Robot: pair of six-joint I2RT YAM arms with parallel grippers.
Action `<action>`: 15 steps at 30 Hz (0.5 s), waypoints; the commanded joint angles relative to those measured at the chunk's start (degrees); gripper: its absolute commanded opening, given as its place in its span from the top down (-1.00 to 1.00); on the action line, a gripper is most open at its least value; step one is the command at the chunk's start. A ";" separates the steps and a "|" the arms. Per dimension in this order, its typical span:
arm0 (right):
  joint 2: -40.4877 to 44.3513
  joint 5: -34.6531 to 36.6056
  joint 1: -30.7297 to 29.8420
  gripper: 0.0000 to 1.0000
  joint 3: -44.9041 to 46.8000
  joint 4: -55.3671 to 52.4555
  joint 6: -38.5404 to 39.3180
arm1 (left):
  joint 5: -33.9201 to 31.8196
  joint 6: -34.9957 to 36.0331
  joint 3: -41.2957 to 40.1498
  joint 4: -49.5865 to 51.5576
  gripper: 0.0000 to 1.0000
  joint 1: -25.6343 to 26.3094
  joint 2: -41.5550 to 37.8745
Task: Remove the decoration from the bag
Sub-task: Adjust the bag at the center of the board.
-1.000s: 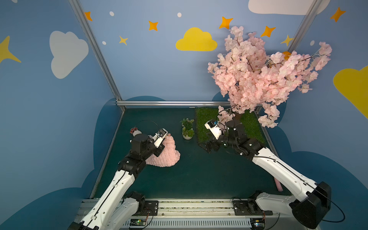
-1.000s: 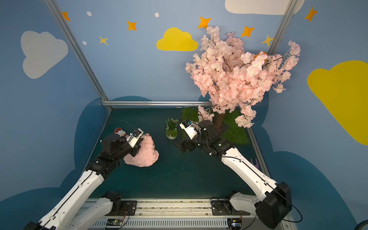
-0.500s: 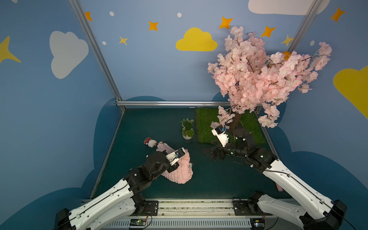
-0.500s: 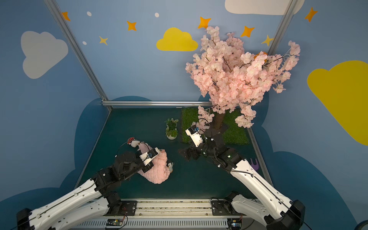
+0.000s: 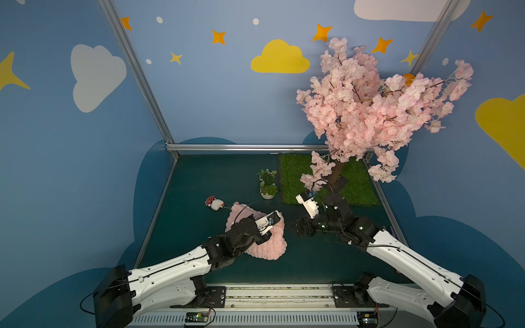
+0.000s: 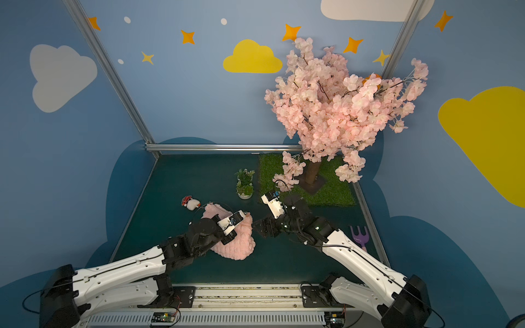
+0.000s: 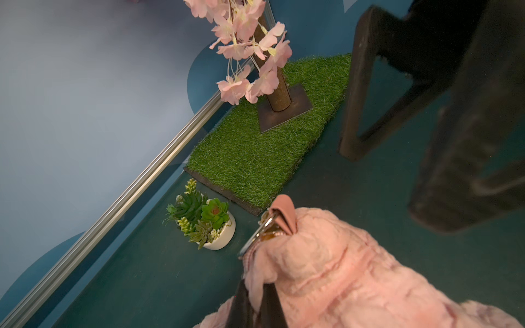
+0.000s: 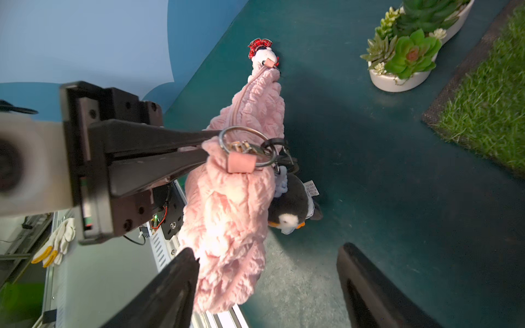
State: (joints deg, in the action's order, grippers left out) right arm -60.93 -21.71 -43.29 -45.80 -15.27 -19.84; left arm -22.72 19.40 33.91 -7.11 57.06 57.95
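The left gripper (image 8: 210, 144) is clamped on the bag (image 8: 227, 204) at its ring (image 8: 247, 147) corner, near the succulent pot (image 8: 403, 76), on the robot's side. 1 penguin charm (image 8: 289, 210) hangs clipped there, not yet removed. The right gripper (image 8: 267, 250) gapes wide beside it, empty.

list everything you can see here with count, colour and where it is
bag: 1, pink, mid table, one corner held up
penguin charm: 1, black-white, hanging at bag's held corner
plush charm: 1, white, red bow, bag's far end
succulent pot: 1, white, beside grass mat
grass mat: 1, green, back right
blossom tree: 1, pink, on grass mat
toy rake: 1, purple, right table edge
left pincer: 1, black, shut on bag corner
right pincer: 1, black, open beside bag
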 commanded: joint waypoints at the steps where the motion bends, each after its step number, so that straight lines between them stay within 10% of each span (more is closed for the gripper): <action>1: -2.35 -3.75 -0.16 -0.47 2.33 12.84 -5.77 | 0.31 -1.52 -0.09 -2.34 0.96 0.15 -0.63; 15: -11.97 -17.76 -0.63 0.23 1.77 22.12 -5.32 | 3.20 -6.72 -1.20 0.21 0.95 -1.93 -1.14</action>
State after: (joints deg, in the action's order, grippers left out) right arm -71.72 -35.20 -43.35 -43.72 4.12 -26.02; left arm -20.62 14.46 33.08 -6.98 55.92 57.84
